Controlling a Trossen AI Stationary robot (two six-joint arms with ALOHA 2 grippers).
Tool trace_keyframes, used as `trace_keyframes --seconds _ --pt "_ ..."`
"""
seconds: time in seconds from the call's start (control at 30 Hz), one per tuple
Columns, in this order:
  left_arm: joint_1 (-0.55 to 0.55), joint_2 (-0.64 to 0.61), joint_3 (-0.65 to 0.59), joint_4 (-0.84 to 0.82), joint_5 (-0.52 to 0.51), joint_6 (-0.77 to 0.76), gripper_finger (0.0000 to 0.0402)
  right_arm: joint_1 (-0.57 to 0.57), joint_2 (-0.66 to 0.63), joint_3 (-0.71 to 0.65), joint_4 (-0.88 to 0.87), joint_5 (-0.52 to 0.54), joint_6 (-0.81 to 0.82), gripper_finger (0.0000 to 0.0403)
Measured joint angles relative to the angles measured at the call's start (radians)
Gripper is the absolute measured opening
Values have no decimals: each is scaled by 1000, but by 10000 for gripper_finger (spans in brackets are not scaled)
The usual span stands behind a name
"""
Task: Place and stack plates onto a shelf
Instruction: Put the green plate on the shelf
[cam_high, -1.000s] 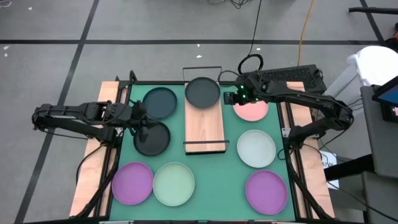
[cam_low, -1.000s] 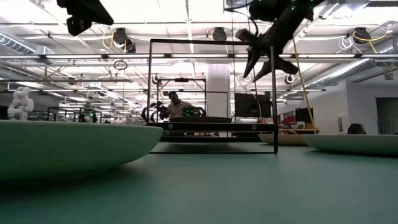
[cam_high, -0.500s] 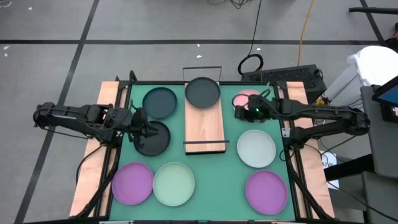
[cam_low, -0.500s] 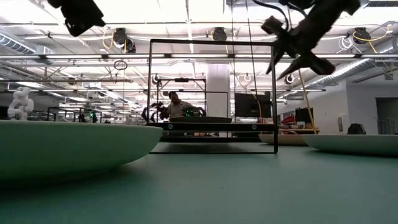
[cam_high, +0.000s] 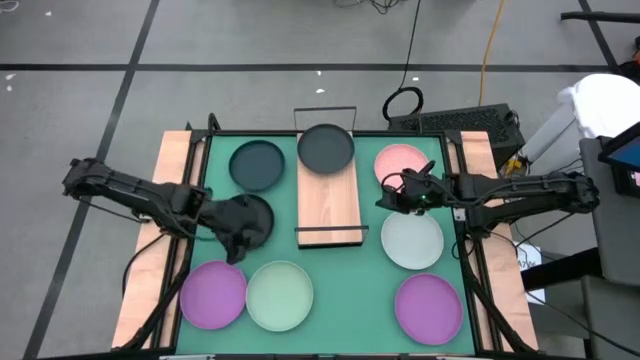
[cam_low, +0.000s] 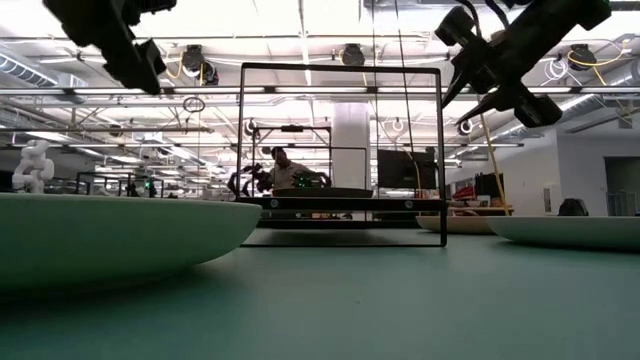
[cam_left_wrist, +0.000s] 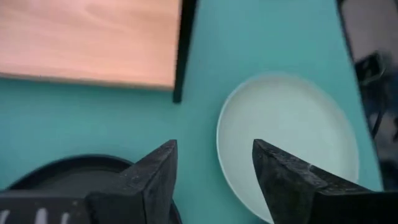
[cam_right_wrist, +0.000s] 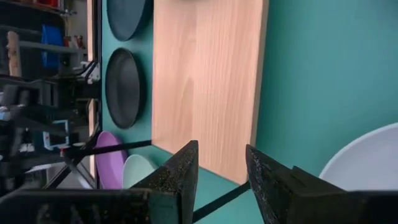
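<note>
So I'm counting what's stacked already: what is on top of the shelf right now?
One dark grey plate sits at the far end of the shelf; the rest of the board is bare wood. Whether a second plate lies under it cannot be told from above.

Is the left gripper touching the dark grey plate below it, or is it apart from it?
Apart from it. In the high view the left gripper overlaps the dark grey plate, and the left wrist view shows open, empty fingers above its rim.
</note>
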Motion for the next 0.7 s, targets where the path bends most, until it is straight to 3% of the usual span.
trace_keyframes --seconds 0.4,0.7 --pt "-132 223 0 103 1 -18 218 22 -2 0 0 -11 -68 118" --pt "-156 384 0 131 -18 -2 218 18 -46 0 9 -123 -189 118"
